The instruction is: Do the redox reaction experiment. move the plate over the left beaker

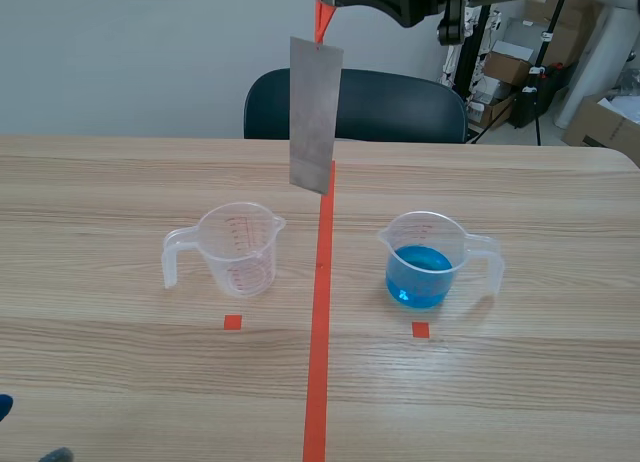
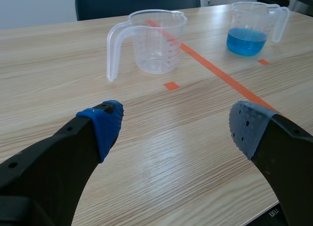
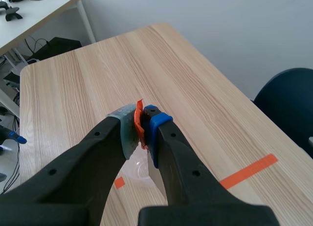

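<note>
Grey plate [image 1: 313, 117] hangs clamped in right end effector [image 3: 142, 121] near left beaker [image 1: 238, 248]; left end effector [image 2: 176, 121] gapes.

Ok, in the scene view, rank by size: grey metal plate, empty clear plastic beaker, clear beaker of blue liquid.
1. grey metal plate: longest, though narrower; raised, so unsure.
2. empty clear plastic beaker and clear beaker of blue liquid: alike.

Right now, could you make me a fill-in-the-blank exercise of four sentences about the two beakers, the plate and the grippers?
1. The right beaker holds ____ liquid.
2. The left beaker holds no liquid; it is ____.
3. The plate hangs from the right gripper by an ____ tab.
4. The left gripper holds nothing and is ____.
Missing words: blue; empty; orange; open.
</note>
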Tool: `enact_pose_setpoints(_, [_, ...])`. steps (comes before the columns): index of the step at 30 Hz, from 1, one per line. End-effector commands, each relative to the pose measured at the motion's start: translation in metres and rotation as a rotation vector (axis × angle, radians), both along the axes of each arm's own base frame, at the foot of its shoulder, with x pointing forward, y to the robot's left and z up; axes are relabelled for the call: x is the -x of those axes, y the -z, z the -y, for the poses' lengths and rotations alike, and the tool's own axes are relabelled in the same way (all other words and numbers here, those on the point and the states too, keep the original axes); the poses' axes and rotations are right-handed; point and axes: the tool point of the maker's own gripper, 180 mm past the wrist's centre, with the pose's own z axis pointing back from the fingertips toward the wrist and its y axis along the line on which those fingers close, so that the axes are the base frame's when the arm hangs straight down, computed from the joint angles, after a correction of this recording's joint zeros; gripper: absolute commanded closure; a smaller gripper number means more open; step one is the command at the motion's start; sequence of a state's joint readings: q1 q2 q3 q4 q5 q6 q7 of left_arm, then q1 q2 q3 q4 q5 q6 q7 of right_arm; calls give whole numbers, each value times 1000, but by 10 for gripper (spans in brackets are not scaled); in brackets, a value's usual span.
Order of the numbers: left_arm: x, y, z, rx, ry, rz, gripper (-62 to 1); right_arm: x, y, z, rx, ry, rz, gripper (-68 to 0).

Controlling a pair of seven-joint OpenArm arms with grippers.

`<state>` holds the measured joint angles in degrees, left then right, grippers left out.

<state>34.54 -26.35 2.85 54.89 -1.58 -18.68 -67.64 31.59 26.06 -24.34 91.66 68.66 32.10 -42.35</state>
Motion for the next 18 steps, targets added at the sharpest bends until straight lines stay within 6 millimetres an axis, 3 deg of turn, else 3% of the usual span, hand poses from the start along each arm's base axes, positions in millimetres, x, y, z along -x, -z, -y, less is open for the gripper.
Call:
enact_pose_setpoints(1, [-7,-10,-2,10,-33,40,-470,-4,-21,-2,-32,6,52,-11])
enact_pose_setpoints(8, [-8,-9,-7,2,-66,42,-623,-1,-23,-27,-46,-19,60,-11])
enact_pose_setpoints(18, [-9,-10,-16,-75,-119,79,-623,-1,-22,-57,-93,-36,9,-11])
